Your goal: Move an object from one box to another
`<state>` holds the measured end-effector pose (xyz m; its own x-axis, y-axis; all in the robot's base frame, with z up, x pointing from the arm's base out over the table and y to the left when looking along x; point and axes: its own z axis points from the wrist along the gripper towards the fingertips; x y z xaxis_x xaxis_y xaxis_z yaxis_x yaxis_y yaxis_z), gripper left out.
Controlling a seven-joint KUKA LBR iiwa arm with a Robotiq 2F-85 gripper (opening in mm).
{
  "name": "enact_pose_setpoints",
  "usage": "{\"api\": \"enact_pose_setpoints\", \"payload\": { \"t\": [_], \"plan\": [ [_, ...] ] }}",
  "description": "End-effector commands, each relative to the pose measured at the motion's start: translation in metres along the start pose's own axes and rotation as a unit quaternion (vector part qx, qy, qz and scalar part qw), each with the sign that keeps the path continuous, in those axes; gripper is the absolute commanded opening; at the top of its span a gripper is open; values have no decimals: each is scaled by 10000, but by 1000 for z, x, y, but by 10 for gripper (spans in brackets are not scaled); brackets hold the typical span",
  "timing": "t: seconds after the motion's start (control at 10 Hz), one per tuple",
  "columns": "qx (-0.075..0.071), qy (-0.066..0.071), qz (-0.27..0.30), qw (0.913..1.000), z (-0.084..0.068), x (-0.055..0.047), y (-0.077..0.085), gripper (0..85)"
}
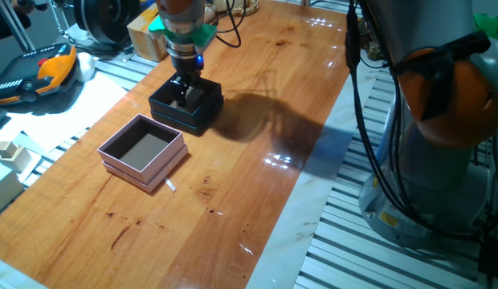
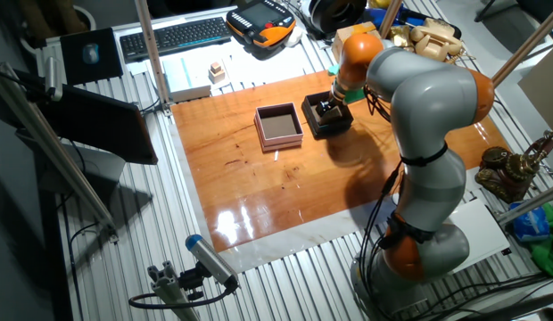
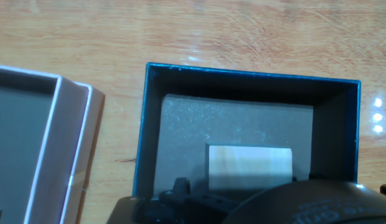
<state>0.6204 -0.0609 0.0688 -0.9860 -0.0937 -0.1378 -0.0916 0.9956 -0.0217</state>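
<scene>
Here we log left to right, taking the black box (image 1: 185, 106) as landmark. Left of it, just beside and not touching, sits the pink box (image 1: 143, 151), its dark inside bare, ready to receive. Inside the black box, on the grey floor, lies the cube (image 3: 249, 165), toward the wall nearest the hand camera. The gripper (image 1: 185, 90) hangs straight down into the box, we judge for a grasp; the fingers are wide open, contact we cannot tell.

Glossy varnished wood table (image 1: 257, 193); matt black box (image 1: 202, 112); pale bare-wood cube (image 3: 249, 165).
</scene>
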Motion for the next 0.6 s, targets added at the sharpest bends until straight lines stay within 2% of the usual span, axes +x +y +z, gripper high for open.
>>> {"api": "enact_pose_setpoints", "payload": {
  "t": [0.0,0.5],
  "plan": [
    [0,-2,0,10000,0,0,0,680],
    [-1,6,-69,10000,3,0,1,680]
  ]
}}
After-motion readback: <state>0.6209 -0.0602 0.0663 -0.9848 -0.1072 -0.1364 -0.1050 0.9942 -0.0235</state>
